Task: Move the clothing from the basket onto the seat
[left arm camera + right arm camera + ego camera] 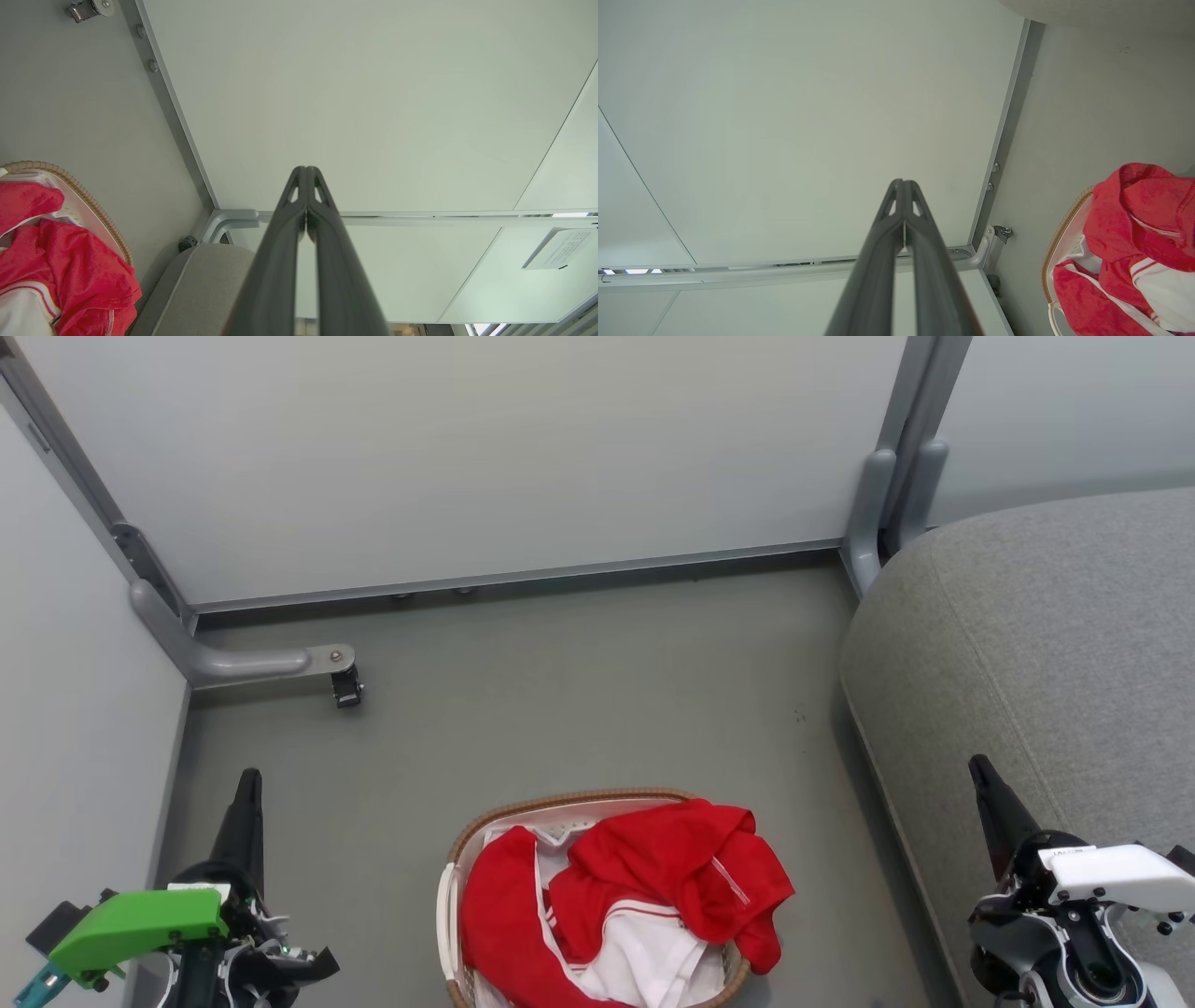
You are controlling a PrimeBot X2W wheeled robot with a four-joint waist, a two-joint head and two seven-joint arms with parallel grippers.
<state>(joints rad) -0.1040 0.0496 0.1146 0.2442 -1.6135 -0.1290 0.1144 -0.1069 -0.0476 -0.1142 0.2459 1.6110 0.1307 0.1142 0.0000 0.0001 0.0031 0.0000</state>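
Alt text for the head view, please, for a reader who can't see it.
Red clothing with white trim is heaped in a white basket with a brown woven rim on the grey floor, bottom centre. The grey seat lies to its right; the left hand and right hand point up from the lower corners, both shut.

Head view: the basket ran off the bottom edge, its near rim lost; the clothing covered most of its inside and draped over part of the right rim, hiding it; the seat was cut by the right and bottom edges; the left gripper and right gripper were cropped at the base by the bottom edge. Left wrist view: a white notice at right was too small to read; the basket there was cut by the left edge.
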